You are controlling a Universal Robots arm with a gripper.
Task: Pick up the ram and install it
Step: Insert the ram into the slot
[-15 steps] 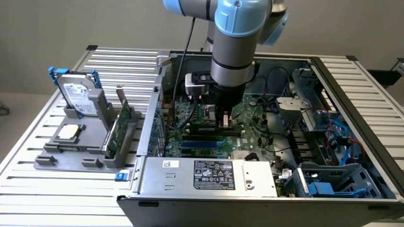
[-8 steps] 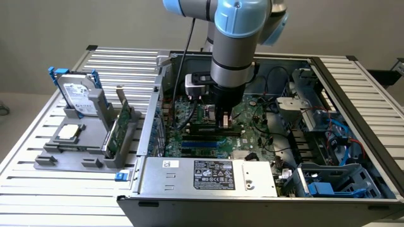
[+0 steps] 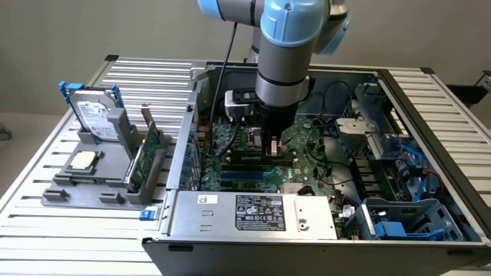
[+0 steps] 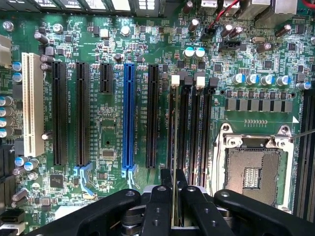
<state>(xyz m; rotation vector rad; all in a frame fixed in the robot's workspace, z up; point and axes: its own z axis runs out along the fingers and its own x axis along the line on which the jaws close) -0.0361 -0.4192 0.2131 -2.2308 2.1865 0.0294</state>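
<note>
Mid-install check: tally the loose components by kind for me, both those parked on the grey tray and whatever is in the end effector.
Hard drive: 1
Processor chip: 1
Expansion card: 1
Ram: 1, gripped in the end effector over the motherboard
Total: 4

We see a plain grey wall [image 3: 92, 29] behind a metal table [image 3: 73, 244] of ribbed silver slats. A strip of pale floor [image 3: 19, 126] shows at the exterior view's left, all under soft, even light.
</note>
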